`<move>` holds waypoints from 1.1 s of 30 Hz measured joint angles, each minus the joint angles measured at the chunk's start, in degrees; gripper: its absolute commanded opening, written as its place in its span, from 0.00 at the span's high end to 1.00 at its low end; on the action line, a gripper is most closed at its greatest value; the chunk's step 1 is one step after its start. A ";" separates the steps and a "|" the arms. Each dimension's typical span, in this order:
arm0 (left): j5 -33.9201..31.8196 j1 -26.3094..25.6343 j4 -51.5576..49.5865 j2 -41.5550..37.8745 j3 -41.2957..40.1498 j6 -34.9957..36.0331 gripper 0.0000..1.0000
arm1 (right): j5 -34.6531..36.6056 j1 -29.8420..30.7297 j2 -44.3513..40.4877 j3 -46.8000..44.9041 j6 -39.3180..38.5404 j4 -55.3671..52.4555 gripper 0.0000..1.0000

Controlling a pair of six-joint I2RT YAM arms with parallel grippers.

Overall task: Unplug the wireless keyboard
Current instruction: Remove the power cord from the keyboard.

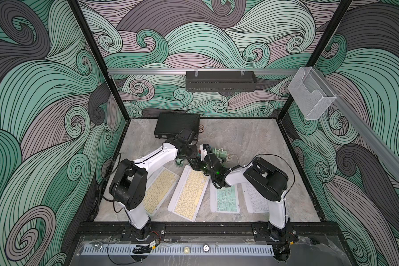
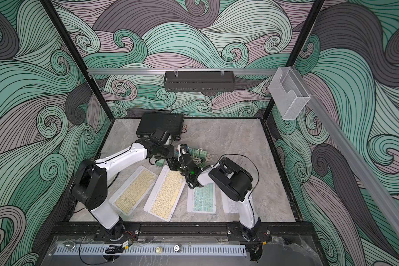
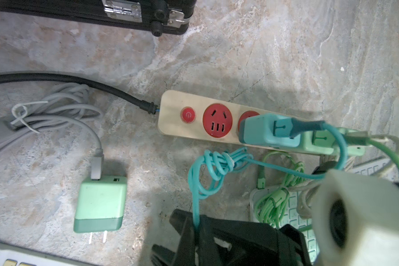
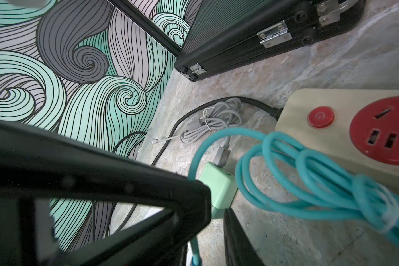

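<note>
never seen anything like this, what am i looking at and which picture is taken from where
A robot's left arm and right arm stand at a table's edge. Two pictures look down from overhead; two come from cameras on the arms' wrists. On the marble tabletop lie four keyboards, a power strip with chargers plugged in, an unplugged mint charger and a black case. The teal cable runs between the jaws of the right pincer; whether it is gripped tight, I cannot tell.
</note>
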 measured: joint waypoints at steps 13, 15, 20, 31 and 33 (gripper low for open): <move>-1.22 -0.02 1.38 -8.02 -5.62 -0.17 0.49 | -0.55 0.07 0.50 -0.28 0.90 4.15 1.00; -2.21 -0.02 1.40 -11.69 -8.31 -0.42 0.47 | -0.57 0.07 0.50 -0.37 0.87 4.63 1.00; -5.68 -0.02 1.57 -26.23 -17.77 -0.87 0.45 | -0.57 0.04 0.39 -1.31 0.57 6.12 1.00; -9.11 -0.02 9.88 -59.91 -45.44 -0.13 0.24 | -0.87 0.00 -4.33 -3.72 -0.31 6.40 1.00; -7.96 -0.02 10.88 -63.76 -50.07 -0.26 0.32 | -0.87 0.00 -4.66 -3.72 -0.57 6.60 1.00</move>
